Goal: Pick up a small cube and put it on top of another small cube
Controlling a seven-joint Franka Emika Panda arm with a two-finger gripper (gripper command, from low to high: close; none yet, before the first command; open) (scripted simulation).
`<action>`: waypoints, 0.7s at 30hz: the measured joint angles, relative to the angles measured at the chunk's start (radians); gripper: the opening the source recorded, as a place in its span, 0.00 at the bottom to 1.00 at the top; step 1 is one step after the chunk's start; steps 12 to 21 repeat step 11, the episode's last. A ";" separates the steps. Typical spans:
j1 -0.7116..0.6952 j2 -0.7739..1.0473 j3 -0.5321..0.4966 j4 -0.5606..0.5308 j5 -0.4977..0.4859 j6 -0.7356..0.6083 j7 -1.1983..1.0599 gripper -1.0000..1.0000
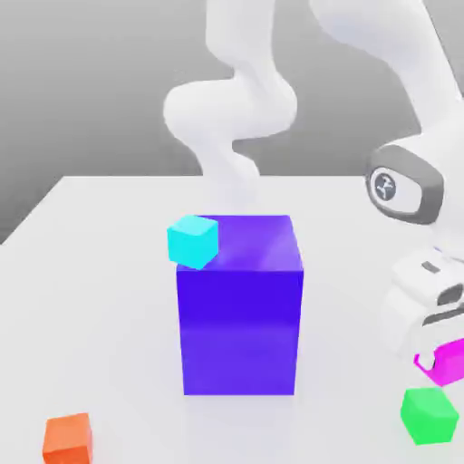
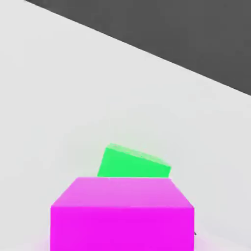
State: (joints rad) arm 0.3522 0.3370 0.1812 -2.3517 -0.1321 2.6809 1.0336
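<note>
Magenta cube [image 1: 446,362], small, sits in the claw [image 1: 435,360], which is clenched around it, at the exterior view's right, near a green cube [image 1: 430,417]. Grasping looks done; whether it is lifted is unclear. Carrying it over another small cube, lowering and releasing remain.

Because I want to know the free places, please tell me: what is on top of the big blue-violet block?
The cyan cube sits on the block. The block's hidden back cannot be seen.
</note>
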 joint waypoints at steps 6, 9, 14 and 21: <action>0.004 0.019 -0.006 0.002 -0.009 0.017 0.006 1.00; 0.000 -0.009 0.000 0.001 0.003 -0.010 -0.002 1.00; -0.009 -0.073 0.013 -0.003 0.031 -0.068 -0.022 1.00; -0.009 -0.073 0.013 -0.003 0.031 -0.068 -0.022 1.00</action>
